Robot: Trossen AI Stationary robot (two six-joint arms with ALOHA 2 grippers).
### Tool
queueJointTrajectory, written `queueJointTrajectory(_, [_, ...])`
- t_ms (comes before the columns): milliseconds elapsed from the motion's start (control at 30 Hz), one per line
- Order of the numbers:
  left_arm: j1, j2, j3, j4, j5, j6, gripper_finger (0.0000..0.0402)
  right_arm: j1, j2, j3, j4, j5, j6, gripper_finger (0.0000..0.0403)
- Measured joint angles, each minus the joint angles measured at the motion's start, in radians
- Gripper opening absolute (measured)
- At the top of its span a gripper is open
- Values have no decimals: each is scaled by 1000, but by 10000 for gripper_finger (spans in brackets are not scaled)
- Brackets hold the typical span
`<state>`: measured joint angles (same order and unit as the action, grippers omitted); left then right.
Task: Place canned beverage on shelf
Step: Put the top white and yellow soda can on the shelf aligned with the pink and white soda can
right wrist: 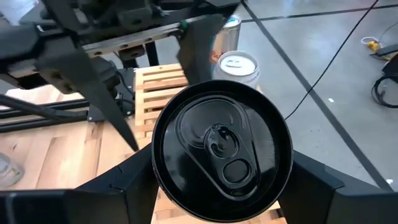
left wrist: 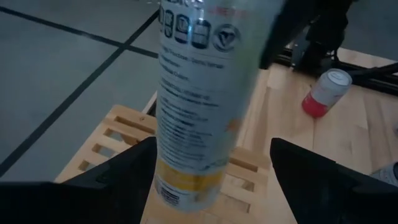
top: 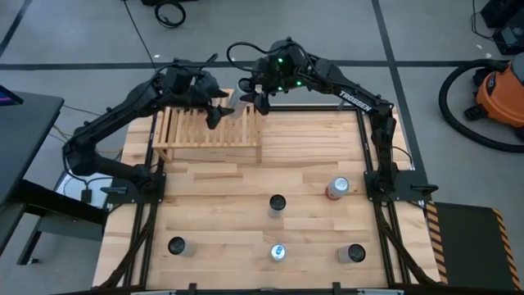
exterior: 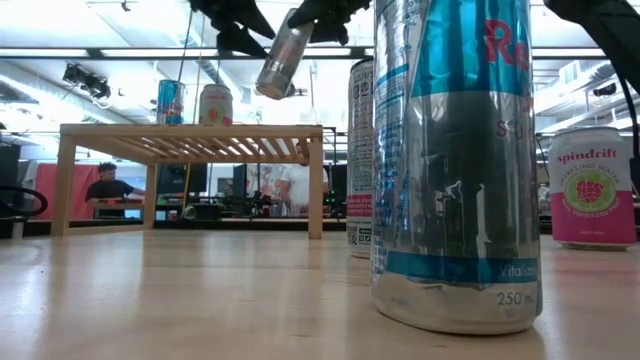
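1. Butcher-block worktop fills the scene, with grey floor around it and an office room behind in the low view.
2. Right pincer is clamped around the upper part of a silver can; its black lid fills the right wrist view. The can hangs tilted in the air above the right end of the shelf.
3. Left pincer sits close beside the same can, its fingers set apart on either side of the can's lower part; I cannot tell whether they touch it.
4. Two cans already stand on the shelf's left part, so the work looks partly done; this one is not yet set down.
5. Five more cans wait on the worktop, among them a red one and a blue-and-silver one.
6. Nothing sits under the can; the crowding left pincer seems the only obstruction.
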<state>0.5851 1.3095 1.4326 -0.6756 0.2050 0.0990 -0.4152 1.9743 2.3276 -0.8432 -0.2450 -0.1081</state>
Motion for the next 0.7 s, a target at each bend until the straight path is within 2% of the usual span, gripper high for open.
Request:
queueJointTrajectory(200, [-1,31,0,30,4,10,314,3,0,0,-26,-32,0,266])
queueJointTrajectory(700, [-1,33,0,45,9,-119,314,3,0,0,-10,-65,0,266])
